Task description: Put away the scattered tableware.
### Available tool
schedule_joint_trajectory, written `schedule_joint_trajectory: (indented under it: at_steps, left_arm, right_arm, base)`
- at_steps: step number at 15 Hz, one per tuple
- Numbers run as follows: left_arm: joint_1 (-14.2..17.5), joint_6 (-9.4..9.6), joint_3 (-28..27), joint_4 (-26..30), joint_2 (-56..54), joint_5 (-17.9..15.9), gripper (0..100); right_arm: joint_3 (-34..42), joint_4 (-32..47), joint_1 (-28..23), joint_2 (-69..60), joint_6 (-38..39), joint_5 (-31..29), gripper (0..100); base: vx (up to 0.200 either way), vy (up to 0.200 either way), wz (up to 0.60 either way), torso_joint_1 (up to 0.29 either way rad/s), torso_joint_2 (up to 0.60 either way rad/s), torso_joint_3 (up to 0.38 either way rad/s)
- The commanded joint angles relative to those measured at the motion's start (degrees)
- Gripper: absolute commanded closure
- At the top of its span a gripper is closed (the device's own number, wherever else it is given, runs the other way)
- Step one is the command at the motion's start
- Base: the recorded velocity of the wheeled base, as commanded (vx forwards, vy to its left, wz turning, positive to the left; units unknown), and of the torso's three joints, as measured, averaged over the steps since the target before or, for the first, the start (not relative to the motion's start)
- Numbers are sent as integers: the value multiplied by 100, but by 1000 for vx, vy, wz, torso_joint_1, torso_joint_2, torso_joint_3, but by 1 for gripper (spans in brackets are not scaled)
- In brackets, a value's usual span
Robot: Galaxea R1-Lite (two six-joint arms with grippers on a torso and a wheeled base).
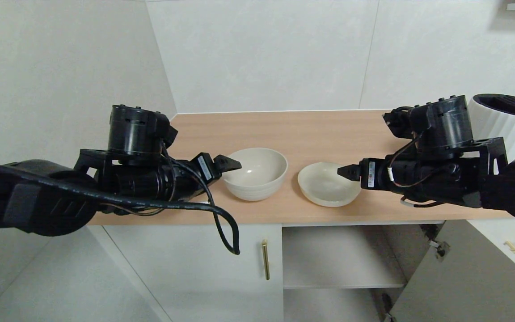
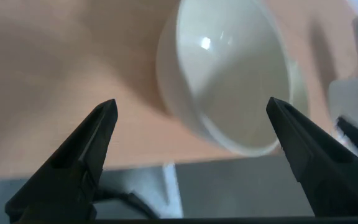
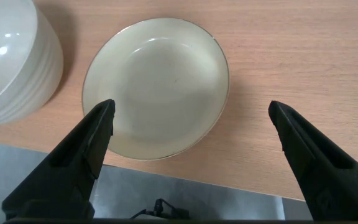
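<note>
Well, the two pieces of tableware sat side by side near the front edge of the wooden countertop (image 1: 311, 129). A deep ribbed bowl (image 1: 255, 173) was on our left and a shallow dish (image 1: 329, 184) on our right, close together but not touching, both upright.

Our left gripper (image 1: 230, 164) hung at the bowl's left rim with its jaws spread wide. In the left wrist view the bowl lay ahead, between the two fingertips. Our right gripper (image 1: 346, 171) hovered at the dish's right edge, likewise spread, with the dish framed between its fingers in the right wrist view. Neither gripper held anything.

Below the dish, the cabinet door (image 1: 445, 277) stood open on a shelf (image 1: 342, 255). A closed door with a brass handle (image 1: 265, 259) was beside it, and a white ribbed container (image 1: 505, 123) stood at the counter's far right.

We judged the step in hand to be the grasp. Each gripper would do best to take its rim with one finger inside and one outside. The dish's low, sloping wall looked slippery, so we thought a firm, deep pinch wise there. We would lift straight up before swinging away, so the pieces did not knock together or slide off the front edge. The cabinet opening looked narrow, so we would shelve one piece at a time.
</note>
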Motion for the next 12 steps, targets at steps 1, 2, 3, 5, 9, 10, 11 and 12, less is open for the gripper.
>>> schedule_joint_trajectory:
  at_steps: [1, 2, 3, 5, 9, 10, 11, 12]
  left_arm:
    - [-10, -83, 10, -77, 173, -1, 0]
    - [-10, -127, 10, -85, 182, -1, 0]
    - [-10, -154, 1, -94, 191, -1, 0]
    - [-10, -154, 1, -94, 208, -1, 0]
    - [-10, -154, 1, -94, 287, -1, 0]
    - [-10, -154, 1, -94, 287, -1, 0]
    - [-10, -154, 1, -94, 287, -1, 100]
    - [-10, -162, 1, -103, 278, -1, 100]
  right_arm:
    - [1, -3, 3, 1, 1, 1, 0]
    - [1, -3, 3, 1, 1, 1, 0]
    - [1, -3, 3, 1, 1, 1, 0]
    - [10, -3, 3, 1, 1, 1, 0]
    - [10, -3, 3, 1, 1, 1, 0]
    - [10, -3, 3, 1, 1, 1, 0]
    - [10, -3, 3, 1, 1, 1, 0]
    - [10, -3, 3, 1, 1, 1, 0]
  base:
    - [0, 0, 0, 0, 0, 0]
    - [0, 0, 0, 0, 0, 0]
    - [0, 0, 0, 0, 0, 0]
    - [0, 0, 0, 0, 0, 0]
    - [0, 0, 0, 0, 0, 0]
    - [0, 0, 0, 0, 0, 0]
    - [0, 0, 0, 0, 0, 0]
    - [0, 0, 0, 0, 0, 0]
